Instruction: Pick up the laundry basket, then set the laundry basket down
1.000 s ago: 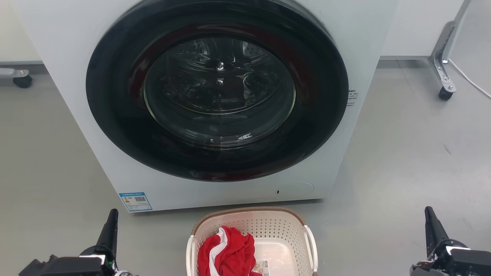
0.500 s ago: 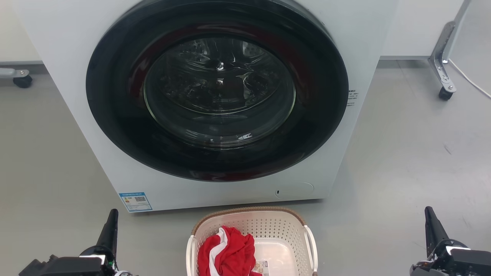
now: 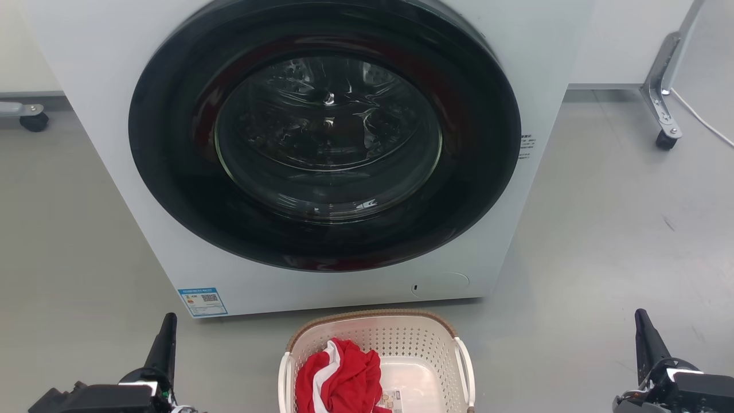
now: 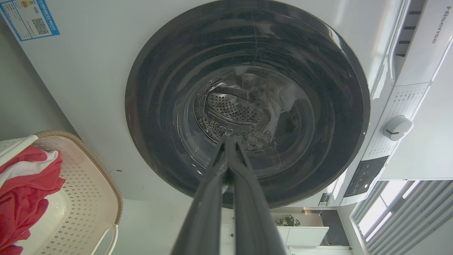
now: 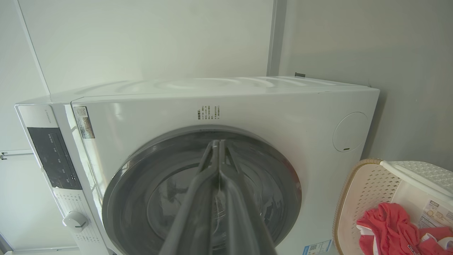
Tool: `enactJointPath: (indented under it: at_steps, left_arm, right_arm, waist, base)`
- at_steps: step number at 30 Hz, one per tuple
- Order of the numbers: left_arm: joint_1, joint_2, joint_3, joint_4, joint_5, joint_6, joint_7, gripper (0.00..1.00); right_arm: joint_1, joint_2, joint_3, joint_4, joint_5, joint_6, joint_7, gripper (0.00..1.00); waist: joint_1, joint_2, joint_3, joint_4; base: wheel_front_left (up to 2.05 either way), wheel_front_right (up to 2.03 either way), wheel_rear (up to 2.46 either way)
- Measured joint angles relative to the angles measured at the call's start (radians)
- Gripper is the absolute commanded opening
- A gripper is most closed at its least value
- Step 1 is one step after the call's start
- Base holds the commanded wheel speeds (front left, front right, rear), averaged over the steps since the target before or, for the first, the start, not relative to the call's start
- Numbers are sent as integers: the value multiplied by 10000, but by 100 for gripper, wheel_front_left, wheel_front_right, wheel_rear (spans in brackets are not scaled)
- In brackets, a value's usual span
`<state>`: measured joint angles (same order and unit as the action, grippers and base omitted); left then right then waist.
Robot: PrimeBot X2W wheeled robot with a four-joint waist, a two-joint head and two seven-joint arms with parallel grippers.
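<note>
Left tool [image 3: 167, 328]: lower left of the head view, pointing up the frame. In the left wrist view its 2 dark fingers [image 4: 212, 184] lie narrow, pressed together to the tips, with nothing between them.
Right tool [image 3: 643, 324]: lower right of the head view, also pointing up. In the right wrist view its 2 fingers meet at the tips, narrow and empty.
Laundry basket [image 3: 401, 337]: bottom centre of the head view, standing on the grey floor [image 3: 602, 229] between the 2 tools and well apart from both. It has cream perforated walls, a brown woven-look rim and a white handle on each side.
Contents: a red and white garment [image 3: 344, 378] is heaped in the basket's left half. A small label [image 3: 391, 398] shows on the bare base just beside it.
Washing machine [image 3: 86, 86]: a white front-loader across the upper frame, just beyond the basket's far rim. Its round dark door [image 3: 324, 132] is closed.
Sticker [image 3: 202, 301]: blue, at the machine's lower left corner.
Caster [image 3: 665, 140]: upper right, on a metal leg.
</note>
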<state>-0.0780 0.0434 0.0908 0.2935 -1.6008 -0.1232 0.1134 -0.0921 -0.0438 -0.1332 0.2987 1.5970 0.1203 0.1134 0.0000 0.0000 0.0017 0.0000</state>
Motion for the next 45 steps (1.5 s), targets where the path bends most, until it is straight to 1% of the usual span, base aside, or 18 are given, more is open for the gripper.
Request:
enactJointPath:
  at_steps: [45]
  left_arm:
    - [0,0,-2,15,0,0,2,0]
  right_arm:
    - [0,0,0,-2,2,0,0,0]
  waist:
    - [0,0,1,-1]
  base:
    - [0,0,0]
